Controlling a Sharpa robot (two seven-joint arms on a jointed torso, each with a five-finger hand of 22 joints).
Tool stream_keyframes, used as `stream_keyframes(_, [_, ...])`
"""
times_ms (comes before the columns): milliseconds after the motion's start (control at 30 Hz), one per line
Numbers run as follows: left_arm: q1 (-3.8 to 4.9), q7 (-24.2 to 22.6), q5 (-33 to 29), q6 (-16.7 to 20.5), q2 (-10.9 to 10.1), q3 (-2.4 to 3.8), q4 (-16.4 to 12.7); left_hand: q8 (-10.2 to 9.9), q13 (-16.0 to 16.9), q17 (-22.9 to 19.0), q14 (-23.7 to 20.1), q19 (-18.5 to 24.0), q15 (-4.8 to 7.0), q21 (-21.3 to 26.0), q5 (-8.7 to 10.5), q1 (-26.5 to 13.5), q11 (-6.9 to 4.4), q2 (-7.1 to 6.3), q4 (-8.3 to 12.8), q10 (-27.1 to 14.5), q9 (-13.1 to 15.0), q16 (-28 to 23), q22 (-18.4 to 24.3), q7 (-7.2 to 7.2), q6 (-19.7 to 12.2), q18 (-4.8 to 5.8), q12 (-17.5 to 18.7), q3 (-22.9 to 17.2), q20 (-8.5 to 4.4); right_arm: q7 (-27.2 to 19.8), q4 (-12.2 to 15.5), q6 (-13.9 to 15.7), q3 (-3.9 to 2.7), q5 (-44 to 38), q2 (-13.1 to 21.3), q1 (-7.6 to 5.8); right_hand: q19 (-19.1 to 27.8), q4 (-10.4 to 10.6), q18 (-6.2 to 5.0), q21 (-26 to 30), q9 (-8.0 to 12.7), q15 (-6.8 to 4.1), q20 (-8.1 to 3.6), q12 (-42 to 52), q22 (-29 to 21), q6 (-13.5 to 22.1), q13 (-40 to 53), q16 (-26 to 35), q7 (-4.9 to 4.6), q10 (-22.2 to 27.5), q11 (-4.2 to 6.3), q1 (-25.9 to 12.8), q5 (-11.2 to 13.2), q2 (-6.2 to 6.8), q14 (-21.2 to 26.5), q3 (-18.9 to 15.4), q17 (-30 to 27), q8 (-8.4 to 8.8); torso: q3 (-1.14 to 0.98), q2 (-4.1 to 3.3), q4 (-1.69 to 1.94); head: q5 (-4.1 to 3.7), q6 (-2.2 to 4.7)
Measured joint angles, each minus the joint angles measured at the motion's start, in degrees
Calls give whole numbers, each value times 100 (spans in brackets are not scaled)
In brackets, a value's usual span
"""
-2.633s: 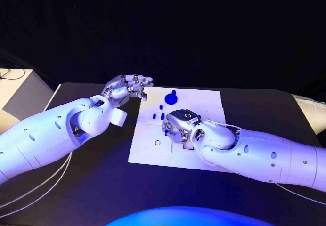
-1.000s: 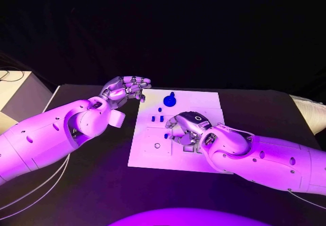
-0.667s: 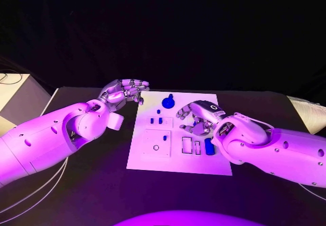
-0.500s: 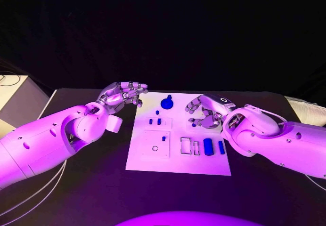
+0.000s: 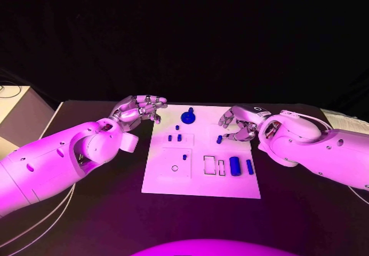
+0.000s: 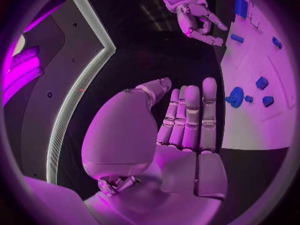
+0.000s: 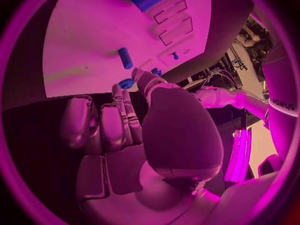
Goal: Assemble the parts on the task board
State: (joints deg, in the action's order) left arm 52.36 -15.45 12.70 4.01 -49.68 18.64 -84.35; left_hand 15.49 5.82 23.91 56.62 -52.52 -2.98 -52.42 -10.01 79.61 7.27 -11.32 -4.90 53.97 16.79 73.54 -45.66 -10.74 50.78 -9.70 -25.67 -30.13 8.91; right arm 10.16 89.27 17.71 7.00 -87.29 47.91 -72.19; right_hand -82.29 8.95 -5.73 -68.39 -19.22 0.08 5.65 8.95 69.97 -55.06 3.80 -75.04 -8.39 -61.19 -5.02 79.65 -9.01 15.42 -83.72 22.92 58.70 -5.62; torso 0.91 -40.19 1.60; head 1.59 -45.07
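Since the earlier frames, your right hand (image 5: 240, 124) has lifted off the middle of the task board (image 5: 165, 181) and drawn back to the board's far right edge, uncovering the row of slots it had been working over. It now hovers with fingers loosely curled and apart; nothing shows between them, so it reads as released.

On the board, two blue bars (image 5: 234, 164) lie side by side near the right edge, beside two outlined rectangular slots (image 5: 209, 164) that look unfilled. A small blue peg (image 5: 184, 157) stands above a ring mark (image 5: 174, 168) on the board's left panel. Further back sit a pair of short blue pieces (image 5: 174, 137), a lone blue peg (image 5: 219, 139) just by your right fingertips, and a large round blue knob (image 5: 189, 114) at the far end.

Your left hand (image 5: 141, 109) hangs off the board's far left corner, fingers straight and together in the left wrist view, holding nothing.

Watch that lone peg: it stands so near the right fingers that a careless sweep back in could, by my judgement, tip or scatter it. The two bars also lie close together, so reaching for one risks nudging the other out of line. Whether the bars are seated in recesses or merely resting on the surface, you cannot tell from here.
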Motion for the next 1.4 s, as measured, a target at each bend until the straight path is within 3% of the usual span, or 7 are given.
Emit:
stream_keyframes(533, [-5,12,-4,0,-12,0,-19,0,0,4,0,0,0,0,0,0,0,0,0,0,1,0,0,0,0,0,0,0,0,28,-228,-414,66,-342,-274,91,-21,27,0,-93,-11,0,-22,0,105,-136,18,-52,40,-116,31,117,-30,-117,0,-36,25,-34,3,-7,10,17,-36])
stream_keyframes(867, [-6,19,-5,0,-14,0,-20,0,0,3,0,0,0,0,0,0,0,0,0,0,1,0,0,0,0,0,0,0,0,79,-290,-481,75,-483,-348,124,-40,124,0,-115,-38,-21,-41,0,147,-328,17,-68,40,-243,29,144,-64,-145,-21,134,26,-120,2,-4,10,7,-46])
stream_keyframes(967, [-6,21,-5,0,-15,0,-18,0,0,3,0,0,0,0,0,0,0,0,0,0,1,0,0,0,0,0,0,0,0,86,-294,-481,76,-510,-368,135,-40,151,61,-150,-47,-21,-41,0,173,-380,21,-77,45,-306,32,144,-64,-145,-20,190,24,-140,2,-4,10,6,-46])
stream_keyframes(1133, [-6,24,-5,-1,-15,0,-18,0,1,3,0,0,0,0,0,0,0,0,0,0,1,0,0,0,0,0,0,0,0,102,-304,-448,77,-555,-384,147,-93,211,60,-249,-91,-21,-52,-10,283,-581,44,-118,66,-537,82,126,-64,-164,-21,393,41,-245,1,-4,9,9,-46])
stream_keyframes(1200, [-6,26,-5,-1,-15,0,-17,0,0,3,0,0,0,0,0,0,0,0,0,0,-4,0,0,0,0,0,0,0,0,117,-309,-424,77,-585,-388,152,-93,199,60,-293,-116,-56,-52,-11,323,-650,50,-118,86,-651,92,157,54,-209,-32,539,43,-279,1,-3,9,8,-47])
stream_keyframes(1333, [-6,29,-5,-1,-17,0,-17,0,1,3,0,0,0,0,0,0,0,0,0,0,-4,0,0,0,0,0,0,0,0,159,-321,-386,79,-661,-391,160,-117,84,58,-367,-156,-65,-77,-52,408,-723,50,-154,99,-782,103,221,174,-270,-22,804,68,-327,2,-1,9,2,-49])
stream_keyframes(1400, [-6,32,-5,-2,-18,0,-16,0,1,3,0,0,0,0,0,0,0,0,0,0,-4,0,0,0,0,0,0,0,0,184,-323,-365,80,-706,-391,163,-143,-16,134,-416,-184,-83,-102,-90,455,-780,50,-168,103,-800,86,282,207,-280,-40,939,99,-370,2,-2,9,-2,-51])
